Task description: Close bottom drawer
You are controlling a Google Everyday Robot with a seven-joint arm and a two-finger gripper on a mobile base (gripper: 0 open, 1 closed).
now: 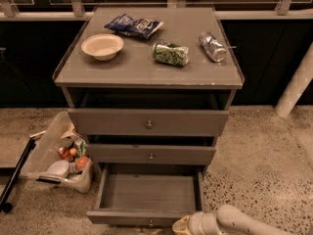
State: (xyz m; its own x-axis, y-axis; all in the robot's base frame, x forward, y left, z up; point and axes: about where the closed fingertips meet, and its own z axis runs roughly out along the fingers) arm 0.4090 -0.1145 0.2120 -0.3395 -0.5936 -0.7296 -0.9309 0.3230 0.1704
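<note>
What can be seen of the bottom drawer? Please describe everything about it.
The bottom drawer is the lowest of three in the grey cabinet, and it looks like grey painted wood. It stands pulled far out toward the camera, level, showing a plain box interior with nothing inside. Its wide flat front carries one small round metal knob at the middle. The pincer is just in front of that front panel, right of the knob, at the picture's bottom edge; whether it touches the drawer cannot be told.
</note>
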